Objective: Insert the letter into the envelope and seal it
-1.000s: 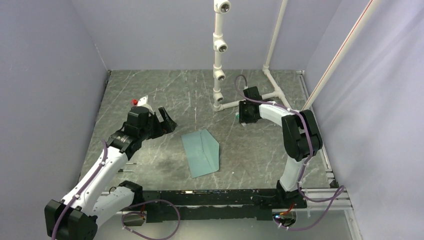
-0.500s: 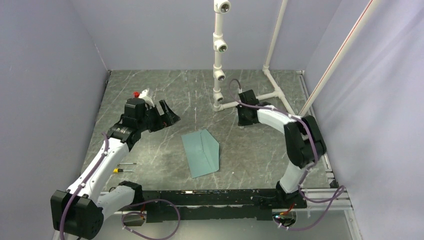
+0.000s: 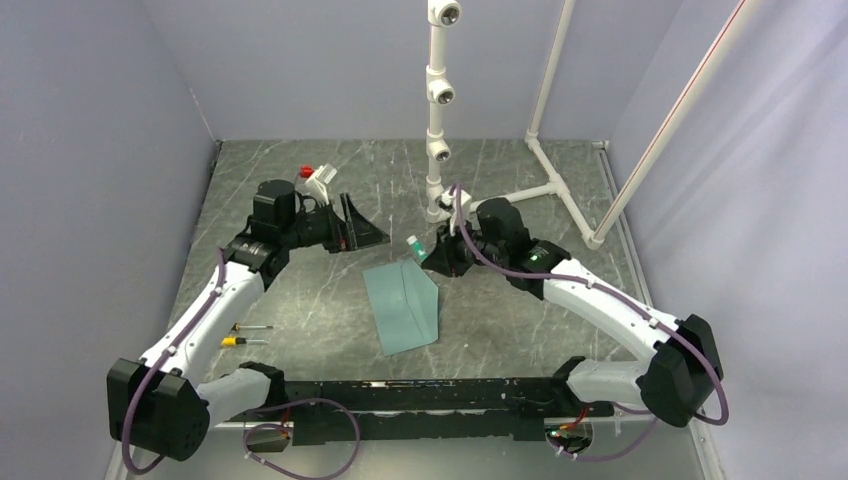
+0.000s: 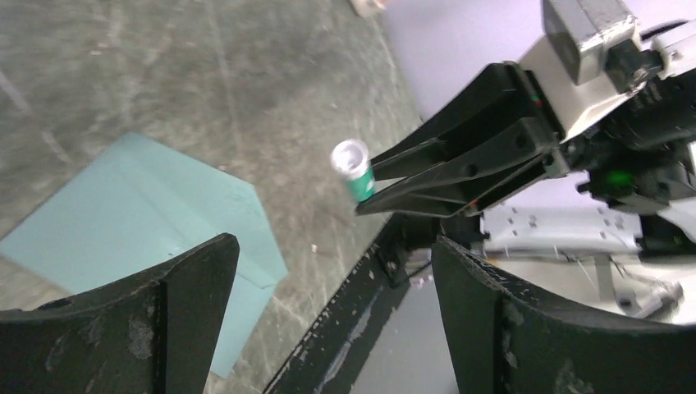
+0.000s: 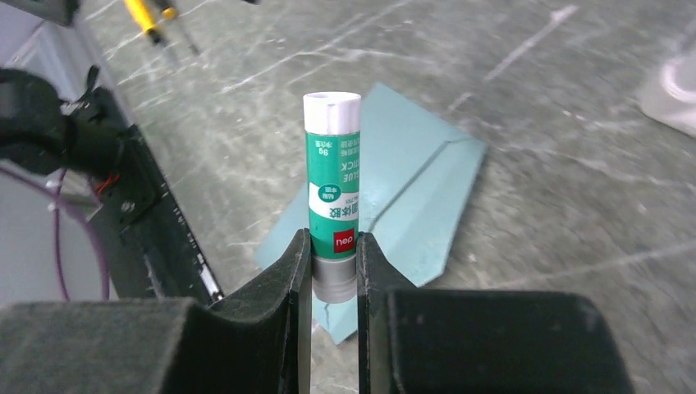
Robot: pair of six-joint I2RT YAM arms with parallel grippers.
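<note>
1. Teal envelope (image 3: 402, 305): flat on bench (image 3: 300, 290), mid-way between arms.
2. Right hand (image 5: 333, 246): clenched on upright green glue stick (image 5: 332, 189), near envelope's far corner.
3. Left hand (image 3: 358, 228): released, empty.

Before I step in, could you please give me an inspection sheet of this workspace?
Surface: dark marbled table, no spills seen.
Job's things: envelope lies flat at centre, flap apparently opened out; letter not seen in any view.
Clutter: small tools, one yellow-handled, beside the left arm.
Grippers: left gripper open and empty above the table; right gripper shut on a capped green glue stick, held over the envelope.
Cables: purple cables run along both arms and loop at the bases.
Surroundings: white pipe frame at the back; plain lilac walls.
</note>
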